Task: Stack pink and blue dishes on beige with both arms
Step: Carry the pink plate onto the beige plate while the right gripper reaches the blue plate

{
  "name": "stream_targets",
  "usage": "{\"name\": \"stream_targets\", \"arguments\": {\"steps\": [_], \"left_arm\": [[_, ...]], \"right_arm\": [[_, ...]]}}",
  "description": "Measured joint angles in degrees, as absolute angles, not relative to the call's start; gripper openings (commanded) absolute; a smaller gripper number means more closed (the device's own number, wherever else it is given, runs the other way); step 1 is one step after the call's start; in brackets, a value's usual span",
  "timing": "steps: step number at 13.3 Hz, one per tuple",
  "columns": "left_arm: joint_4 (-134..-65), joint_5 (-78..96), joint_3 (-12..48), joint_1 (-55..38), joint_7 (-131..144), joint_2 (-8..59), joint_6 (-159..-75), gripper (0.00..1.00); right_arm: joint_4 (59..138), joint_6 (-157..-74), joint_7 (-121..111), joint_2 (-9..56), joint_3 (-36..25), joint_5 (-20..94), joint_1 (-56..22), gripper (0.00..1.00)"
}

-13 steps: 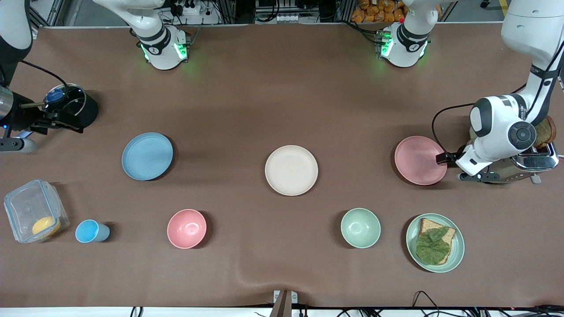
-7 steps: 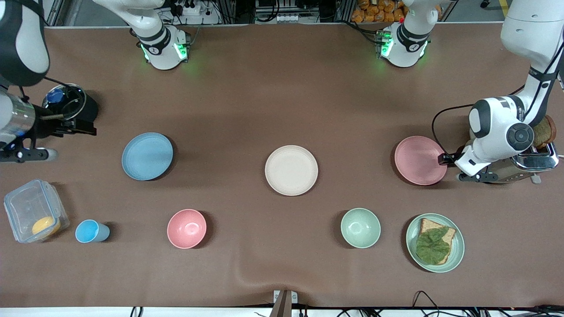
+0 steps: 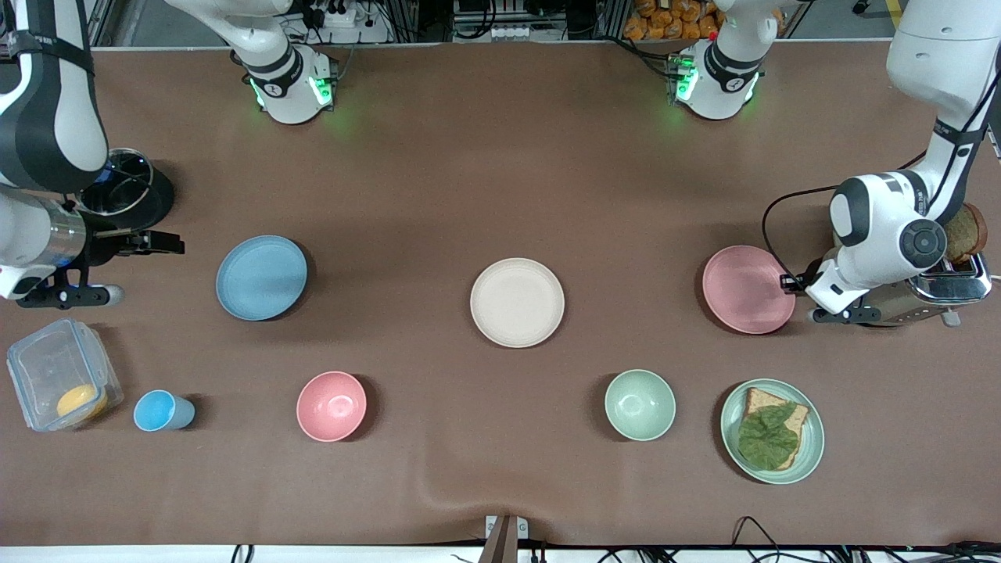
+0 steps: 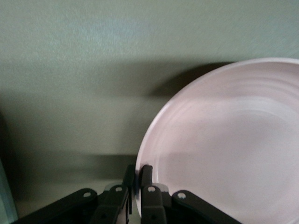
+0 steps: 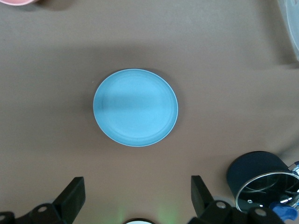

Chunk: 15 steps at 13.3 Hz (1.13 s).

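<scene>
Left pincer [image 4: 135, 184] tight on pink plate's [image 4: 233, 149] rim, right pincer [image 5: 135, 198] spread wide.

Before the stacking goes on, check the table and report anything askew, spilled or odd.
Little stands out. The pink plate lies flat, its rim pinched by the left gripper. The blue plate and beige plate lie flat and apart. The right gripper hangs open beside the black pot. No spill shows.
</scene>
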<state>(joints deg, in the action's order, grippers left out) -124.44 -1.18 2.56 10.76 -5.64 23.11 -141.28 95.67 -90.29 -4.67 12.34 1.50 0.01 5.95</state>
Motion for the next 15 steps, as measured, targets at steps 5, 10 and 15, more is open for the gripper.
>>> {"name": "stream_targets", "arguments": {"steps": [5, 10, 15], "left_arm": [[-121.9, 7.0, 8.5, 10.8, -5.6, 20.8, -137.9, 0.00], [-112.2, 8.4, 21.4, 9.1, 8.5, 19.0, -128.9, 0.00], [-106.7, 8.5, 23.4, -3.4, 26.7, 23.0, -128.8, 0.00]], "right_arm": [[96.9, -95.6, -10.9, 20.2, 1.4, 4.3, 12.4, 1.00], [100.2, -99.2, -12.4, 28.4, 1.6, 9.1, 14.2, 0.98], [102.2, -105.6, -18.9, 33.4, 1.4, 9.4, 16.7, 0.84]]}}
